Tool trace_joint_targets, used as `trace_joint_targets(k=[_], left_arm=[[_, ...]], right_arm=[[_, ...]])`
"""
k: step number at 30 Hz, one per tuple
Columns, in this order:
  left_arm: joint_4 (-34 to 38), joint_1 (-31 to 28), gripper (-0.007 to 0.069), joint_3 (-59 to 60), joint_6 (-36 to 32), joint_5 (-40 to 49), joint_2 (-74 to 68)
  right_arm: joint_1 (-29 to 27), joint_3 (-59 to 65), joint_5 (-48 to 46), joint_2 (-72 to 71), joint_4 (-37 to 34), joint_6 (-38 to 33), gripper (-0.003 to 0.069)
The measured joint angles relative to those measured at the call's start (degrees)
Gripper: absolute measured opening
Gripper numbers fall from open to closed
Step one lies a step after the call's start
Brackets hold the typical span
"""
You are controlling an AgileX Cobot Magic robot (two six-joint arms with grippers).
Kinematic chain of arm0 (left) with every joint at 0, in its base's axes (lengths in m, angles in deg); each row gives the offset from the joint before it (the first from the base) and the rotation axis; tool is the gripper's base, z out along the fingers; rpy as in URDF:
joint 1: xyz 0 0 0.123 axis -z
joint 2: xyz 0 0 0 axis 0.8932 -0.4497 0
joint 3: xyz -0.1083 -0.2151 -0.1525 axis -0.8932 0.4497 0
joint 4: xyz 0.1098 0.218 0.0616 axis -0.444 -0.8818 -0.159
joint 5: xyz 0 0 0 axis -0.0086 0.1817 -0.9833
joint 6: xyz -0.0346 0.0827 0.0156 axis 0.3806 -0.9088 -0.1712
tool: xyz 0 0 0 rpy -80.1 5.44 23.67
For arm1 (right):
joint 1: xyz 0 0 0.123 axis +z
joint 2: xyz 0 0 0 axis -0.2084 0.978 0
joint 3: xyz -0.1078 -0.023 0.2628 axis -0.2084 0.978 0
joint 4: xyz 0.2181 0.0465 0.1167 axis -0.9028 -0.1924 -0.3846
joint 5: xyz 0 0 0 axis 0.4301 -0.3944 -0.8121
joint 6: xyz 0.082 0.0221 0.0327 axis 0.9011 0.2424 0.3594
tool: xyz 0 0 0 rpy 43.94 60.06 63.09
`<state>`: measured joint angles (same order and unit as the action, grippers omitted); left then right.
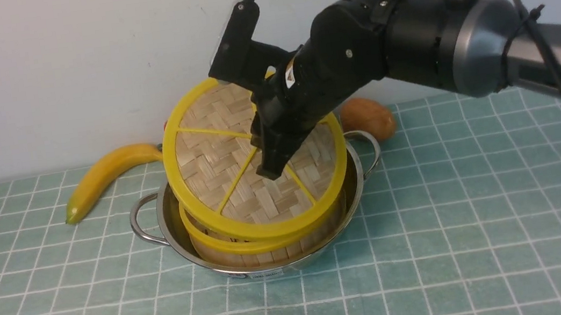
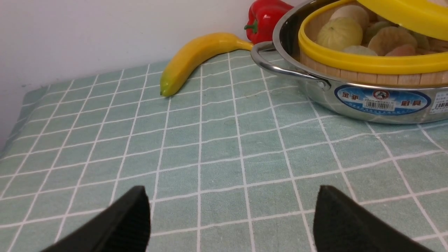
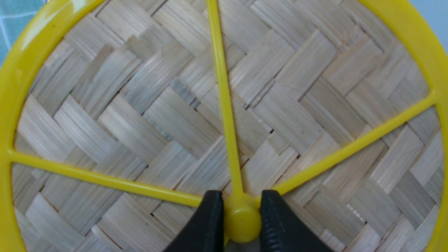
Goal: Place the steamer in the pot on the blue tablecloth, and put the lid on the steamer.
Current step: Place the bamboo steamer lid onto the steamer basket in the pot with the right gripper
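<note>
The steel pot (image 1: 171, 231) stands on the blue tablecloth (image 1: 433, 246) with the steamer (image 1: 265, 249) inside it. Pale dumplings show in the steamer (image 2: 367, 64) in the left wrist view. The lid (image 1: 214, 150), a woven disc with yellow spokes, hangs tilted over the steamer, its low edge near the steamer's front rim. My right gripper (image 1: 273, 166) is shut on the lid's yellow hub (image 3: 241, 218), a finger on each side. My left gripper (image 2: 231, 213) is open over bare cloth, to the left of the pot (image 2: 350, 98), and does not show in the front view.
A banana (image 1: 104, 175) lies on the cloth behind and left of the pot. A brown kiwi-like fruit (image 1: 368, 117) sits behind the pot at right. A red pepper (image 2: 266, 17) stands by the wall behind the pot. The wall closes the back.
</note>
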<state>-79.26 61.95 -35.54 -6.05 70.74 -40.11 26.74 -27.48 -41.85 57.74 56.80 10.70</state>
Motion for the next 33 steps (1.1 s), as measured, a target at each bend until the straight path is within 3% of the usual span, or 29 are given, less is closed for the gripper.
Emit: trace_joint_targets(k=[33], left_arm=[[0.0,0.0,0.0578,0.0,0.0,0.0,0.0]], right_arm=[[0.0,0.0,2.1,2.4,1.1,-4.0,0.0146]])
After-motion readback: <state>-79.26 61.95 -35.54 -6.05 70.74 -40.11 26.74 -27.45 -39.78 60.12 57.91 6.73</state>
